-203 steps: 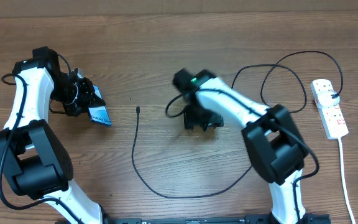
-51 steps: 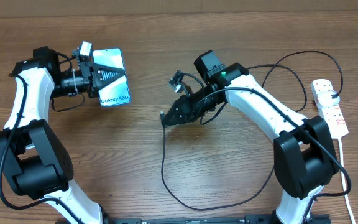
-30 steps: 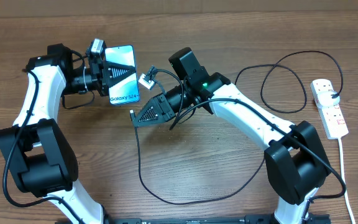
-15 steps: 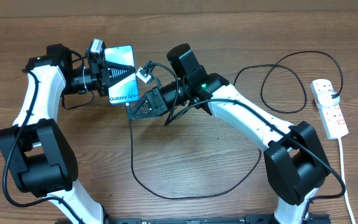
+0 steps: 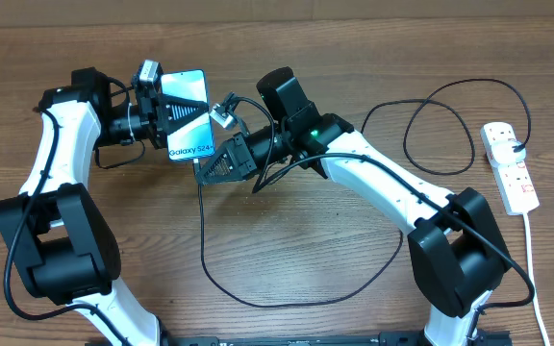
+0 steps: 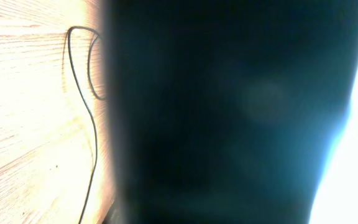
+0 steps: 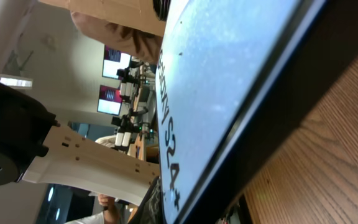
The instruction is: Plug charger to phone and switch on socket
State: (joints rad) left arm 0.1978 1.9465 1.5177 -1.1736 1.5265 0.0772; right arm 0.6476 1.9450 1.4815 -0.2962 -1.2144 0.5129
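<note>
Phone (image 5: 192, 148) was held up off the counter (image 5: 315, 240) at upper left, screen up, "Galaxy S24" band toward its near end. Left hand (image 5: 175, 117) was pressed together on it, gripping from the side. In the left wrist view a dark slab filled most of the frame, probably the phone's body; no detail there.

Charger (image 5: 203, 250): the thin black cable looped across the counter from the right hand out to the socket (image 5: 510, 163) at far right. Right hand (image 5: 205, 171) was pinching the cable's tip end, fingertips right at the phone's near edge. The right wrist view showed the phone's screen (image 7: 229, 81) and black edge very close, wood grain beneath. The connector itself was hidden, so I couldn't tell if it was seated in the port or only touching.

Progress, as a judgement: phone lifted and cable tip brought to it, so the plug-in step was under way, not confirmed. A white plug appeared to sit in the socket's far end. Left to do: finish the insertion, then press the socket's switch, with both hands well apart from it. White lead (image 5: 535, 259) ran off the socket toward the near edge.

Containers: none in view.
</note>
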